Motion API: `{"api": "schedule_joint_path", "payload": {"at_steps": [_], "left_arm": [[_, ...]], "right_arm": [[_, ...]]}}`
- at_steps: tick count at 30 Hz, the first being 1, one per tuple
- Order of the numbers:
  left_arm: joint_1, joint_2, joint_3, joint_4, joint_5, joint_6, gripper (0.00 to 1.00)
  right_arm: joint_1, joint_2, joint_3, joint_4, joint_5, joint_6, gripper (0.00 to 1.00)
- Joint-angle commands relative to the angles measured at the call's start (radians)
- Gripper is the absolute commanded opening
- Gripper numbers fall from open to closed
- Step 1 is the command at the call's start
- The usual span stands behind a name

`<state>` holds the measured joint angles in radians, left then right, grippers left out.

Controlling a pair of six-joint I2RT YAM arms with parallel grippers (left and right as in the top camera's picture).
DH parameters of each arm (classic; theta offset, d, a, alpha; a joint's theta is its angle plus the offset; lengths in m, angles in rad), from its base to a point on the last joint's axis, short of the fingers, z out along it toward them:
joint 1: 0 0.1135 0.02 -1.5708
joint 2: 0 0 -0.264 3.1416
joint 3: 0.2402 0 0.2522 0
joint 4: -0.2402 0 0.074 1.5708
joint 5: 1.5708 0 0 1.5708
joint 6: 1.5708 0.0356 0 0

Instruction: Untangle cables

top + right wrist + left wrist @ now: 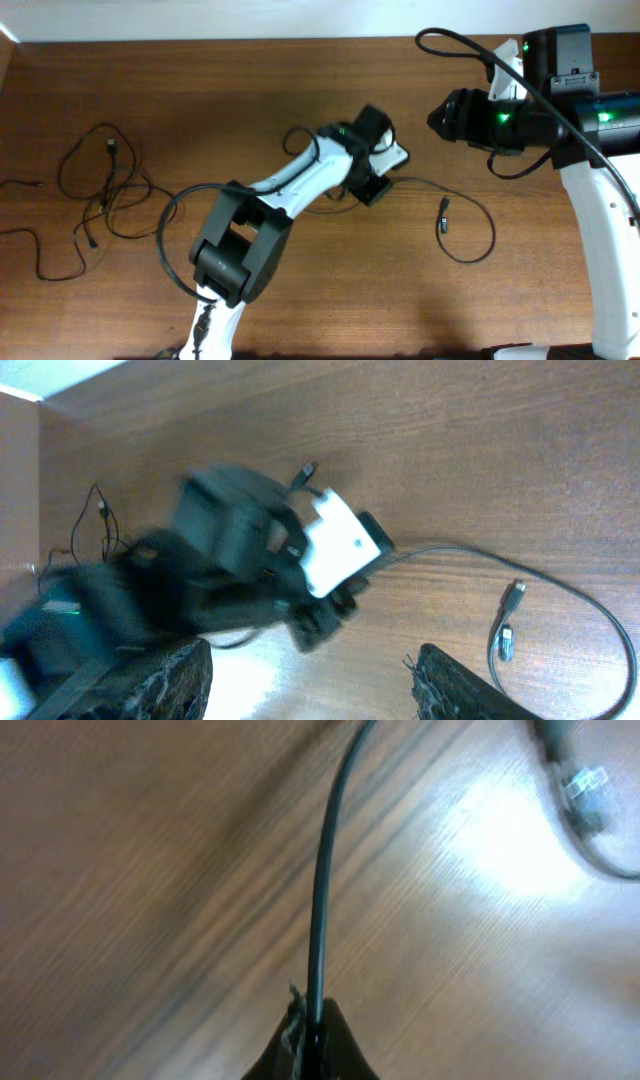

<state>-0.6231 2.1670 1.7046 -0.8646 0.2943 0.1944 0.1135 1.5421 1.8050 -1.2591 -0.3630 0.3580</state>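
Left gripper [312, 1036] clenched on cord [325, 870], likely to keep strand apart from bundle [105, 190], far left of it. Cord's loop and plug [443, 214] lay right of it. Right gripper [312, 665] spread, empty, up-right of it, probably waiting for plug end.

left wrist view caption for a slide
The left claw pinches a thin black cable running across the brown wooden table
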Motion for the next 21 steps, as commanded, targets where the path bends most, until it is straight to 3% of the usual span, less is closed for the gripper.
{"api": "schedule_joint_path", "payload": {"at_steps": [1,4,8,21], "left_arm": [[0.022,-0.19,0.261,-0.105,0.004,-0.026,0.0],[0.023,-0.316,0.385,-0.117,-0.039,-0.025,0.0],[0.03,-0.452,0.397,-0.119,-0.211,-0.026,0.0],[0.268,-0.607,0.397,-0.18,-0.213,-0.094,0.0]], "right_arm": [[-0.003,0.003,0.013,0.002,0.009,-0.014,0.65],[-0.003,0.003,0.013,0.002,0.009,-0.014,0.65],[-0.003,0.003,0.013,0.0,0.009,-0.034,0.65],[-0.003,0.003,0.011,-0.004,0.01,-0.038,0.66]]}}
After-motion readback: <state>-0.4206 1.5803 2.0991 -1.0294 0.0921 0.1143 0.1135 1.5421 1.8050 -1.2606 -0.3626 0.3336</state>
